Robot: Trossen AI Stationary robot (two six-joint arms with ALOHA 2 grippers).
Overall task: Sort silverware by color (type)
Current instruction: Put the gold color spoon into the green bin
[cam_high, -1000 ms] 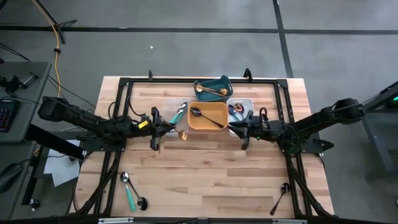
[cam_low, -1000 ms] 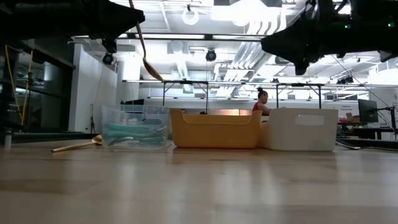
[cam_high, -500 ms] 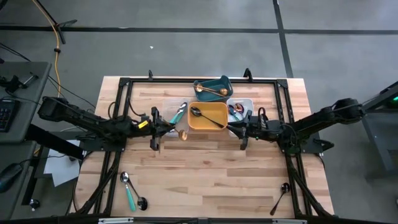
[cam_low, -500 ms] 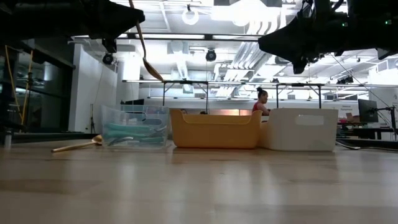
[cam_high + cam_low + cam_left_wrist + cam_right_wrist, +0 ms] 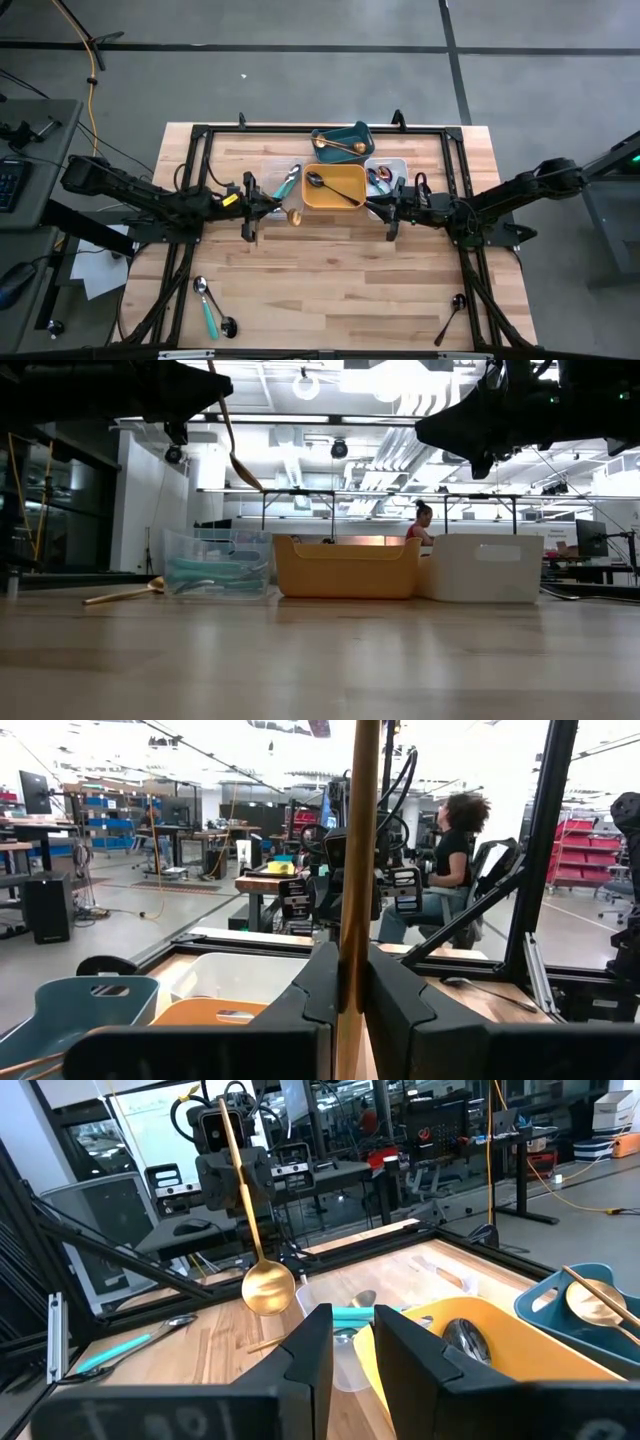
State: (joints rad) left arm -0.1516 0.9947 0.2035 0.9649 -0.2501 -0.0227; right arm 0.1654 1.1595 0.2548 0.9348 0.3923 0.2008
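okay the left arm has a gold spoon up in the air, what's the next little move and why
Probably carry it across to the dark teal tray at the table's far edge. The left gripper is shut on the gold spoon, and that tray already holds another gold spoon. The right gripper waits beside the orange tray.

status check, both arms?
Left claw shut on gold spoon, held above the table. Right claw empty, narrowly open, near orange tray. Nothing between them.
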